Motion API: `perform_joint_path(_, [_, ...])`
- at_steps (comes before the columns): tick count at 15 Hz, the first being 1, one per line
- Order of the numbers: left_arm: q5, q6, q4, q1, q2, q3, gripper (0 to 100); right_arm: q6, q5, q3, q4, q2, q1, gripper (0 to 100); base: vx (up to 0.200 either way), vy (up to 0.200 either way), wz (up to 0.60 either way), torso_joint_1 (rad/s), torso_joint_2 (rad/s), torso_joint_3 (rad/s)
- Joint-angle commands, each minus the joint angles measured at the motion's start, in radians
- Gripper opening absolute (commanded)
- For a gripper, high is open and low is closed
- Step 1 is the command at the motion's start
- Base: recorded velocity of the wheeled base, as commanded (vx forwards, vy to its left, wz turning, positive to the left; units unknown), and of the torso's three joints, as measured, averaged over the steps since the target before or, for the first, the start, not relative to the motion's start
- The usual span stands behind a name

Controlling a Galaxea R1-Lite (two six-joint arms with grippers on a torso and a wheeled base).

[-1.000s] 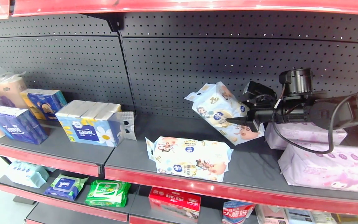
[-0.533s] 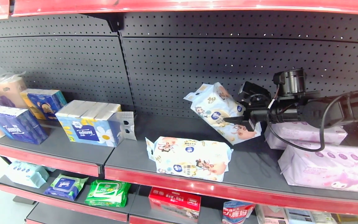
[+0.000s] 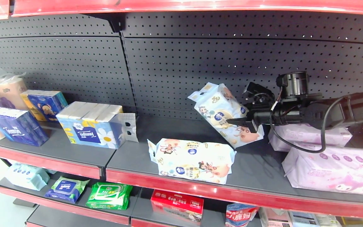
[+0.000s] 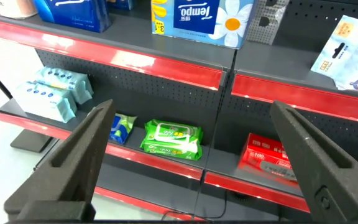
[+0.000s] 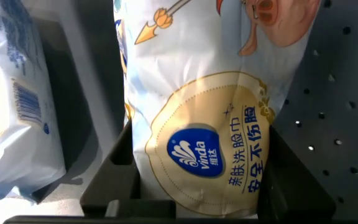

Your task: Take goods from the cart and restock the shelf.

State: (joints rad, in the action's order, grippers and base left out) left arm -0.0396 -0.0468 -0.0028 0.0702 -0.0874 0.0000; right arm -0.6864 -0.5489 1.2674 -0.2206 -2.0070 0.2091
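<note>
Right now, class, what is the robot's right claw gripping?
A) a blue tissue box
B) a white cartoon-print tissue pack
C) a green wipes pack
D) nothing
B: the right claw is shut on the white cartoon-print tissue pack, which it holds tilted.

The shelf [image 3: 137,151] is viewed from the head camera, forward and slightly downward, at mid range. Its lower tiers are faced by the left wrist camera, the green wipes pack [image 4: 171,138] [image 3: 109,196] being shared with the head view. The cartoon-printed tissue pack [image 5: 210,112] [image 3: 222,110], likewise shared, is seen very close from the right wrist camera.
</note>
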Motion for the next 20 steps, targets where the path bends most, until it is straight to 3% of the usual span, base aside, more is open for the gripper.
perform_joint_path(1, [0.000, -0.001, 0.000, 0.000, -0.002, 0.000, 100, -0.004, -0.003, -0.003, 0.000, -0.001, 0.001, 0, 0.000, 0.000, 0.00, 0.000, 0.00, 0.000])
perform_joint_path(20, [0.000, -0.001, 0.000, 0.000, -0.002, 0.000, 100, -0.055, -0.080, -0.010, -0.009, -0.015, 0.018, 0, 0.000, 0.000, 0.00, 0.000, 0.00, 0.000])
